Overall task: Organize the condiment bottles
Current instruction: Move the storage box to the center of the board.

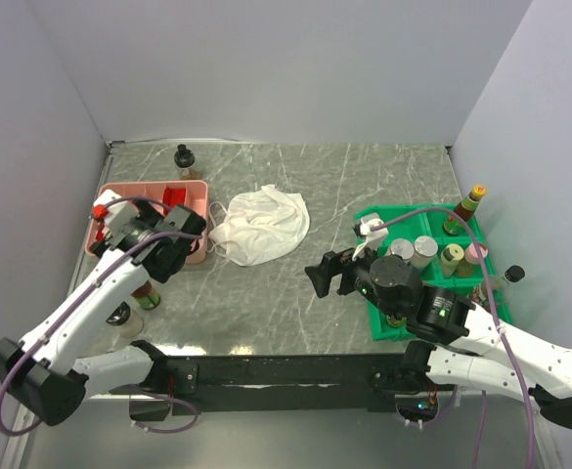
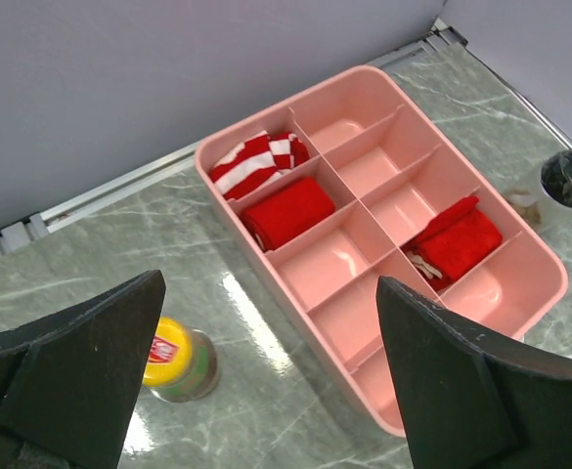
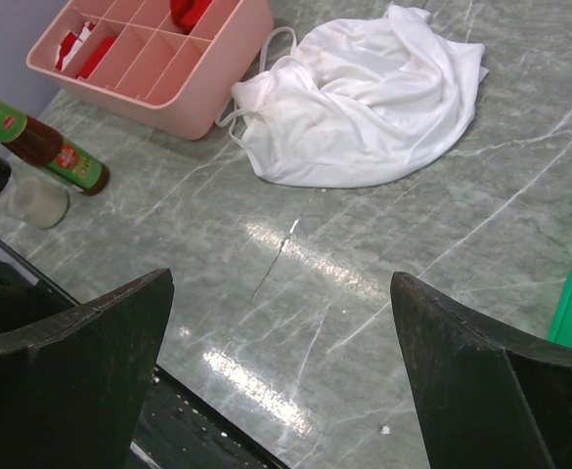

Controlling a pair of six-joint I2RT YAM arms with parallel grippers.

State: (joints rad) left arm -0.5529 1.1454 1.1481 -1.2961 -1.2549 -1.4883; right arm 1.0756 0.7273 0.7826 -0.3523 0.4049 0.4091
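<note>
Several condiment bottles stand in the green tray [image 1: 383,215]: two silver-capped jars [image 1: 413,249], an amber bottle with a yellow cap [image 1: 466,208], a pink-capped one [image 1: 473,256]. A dark bottle [image 1: 184,159] stands alone at the back, also at the left wrist view's right edge as the dark bottle [image 2: 571,176]. A green-labelled, yellow-capped bottle [image 2: 173,357] and a black-capped jar [image 3: 22,191] stand in front of the pink tray [image 2: 364,166]. My left gripper [image 2: 270,293] hovers open over that tray's near edge. My right gripper [image 3: 282,283] is open over bare table.
A crumpled white cloth [image 1: 261,225] lies between the two trays. The pink tray [image 1: 139,192] holds red and red-striped fabric pieces [image 2: 286,210] in some compartments. A black-capped bottle [image 1: 513,275] stands at the green tray's right side. Grey walls close in left, back and right.
</note>
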